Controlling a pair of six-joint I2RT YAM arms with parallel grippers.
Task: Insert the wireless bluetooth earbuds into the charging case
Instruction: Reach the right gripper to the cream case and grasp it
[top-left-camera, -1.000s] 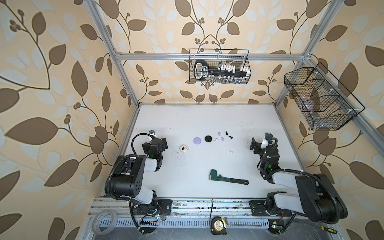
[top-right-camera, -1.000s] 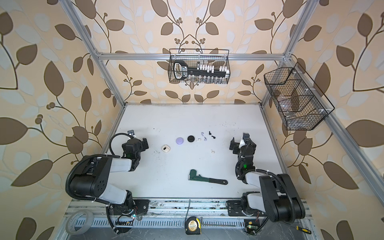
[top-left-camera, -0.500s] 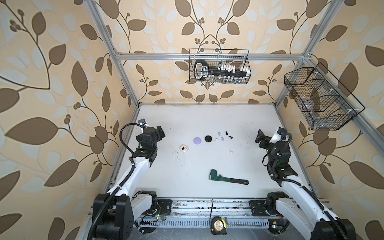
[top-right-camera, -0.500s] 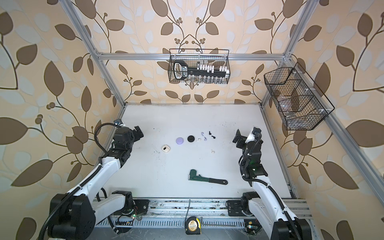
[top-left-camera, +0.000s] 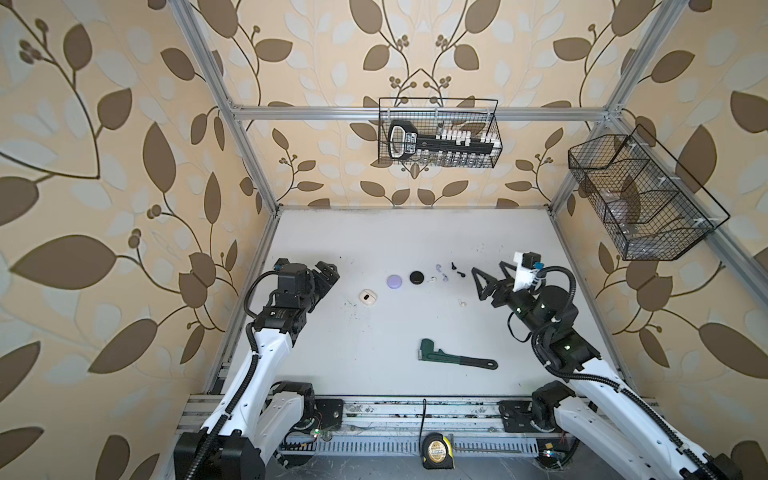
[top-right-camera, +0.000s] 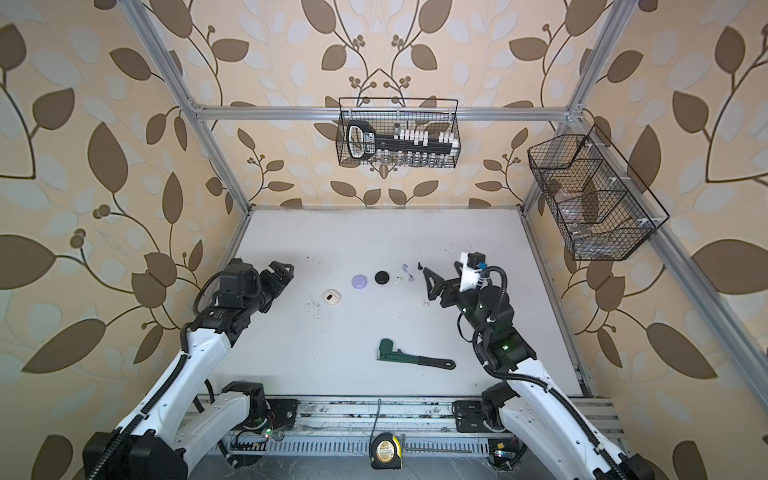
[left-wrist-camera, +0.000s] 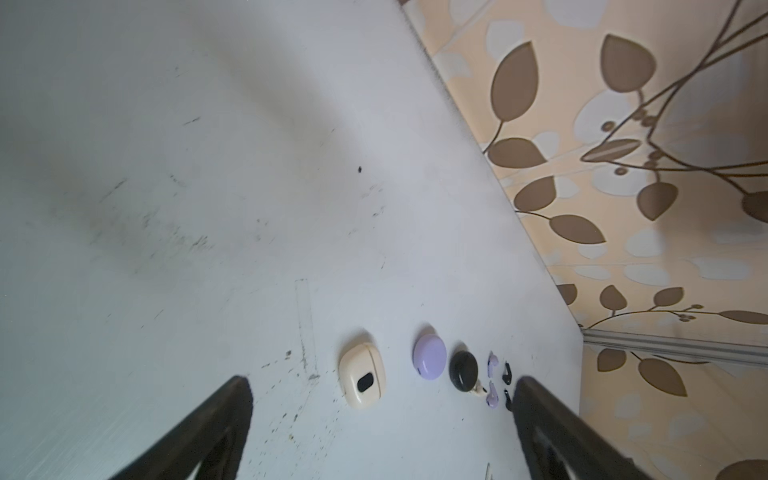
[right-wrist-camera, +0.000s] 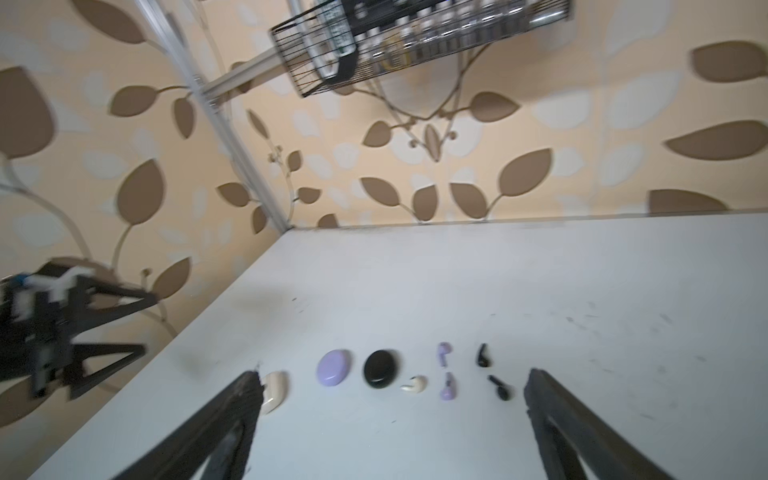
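- Both arms have unfolded and stretched forward; left gripper (top-left-camera: 329, 269) and right gripper (top-left-camera: 488, 268) hover, claws spread, empty.
- Green metal pipe wrench (top-left-camera: 455, 358) lies nearest, at four to five o'clock of the cases.
- Cream oval charging case (top-left-camera: 366, 297), round lavender case (top-left-camera: 393, 281), round black case (top-left-camera: 416, 276) sit in a row between the grippers.
- Tiny white, lavender and black stemmed earbuds (top-left-camera: 445, 276) lie loose at three o'clock of the black case.

Left arm (top-left-camera: 266, 361) and right arm (top-left-camera: 615, 399): white links, black joints, looped black corrugated cables, black open-truss fingers (right-wrist-camera: 540, 399).
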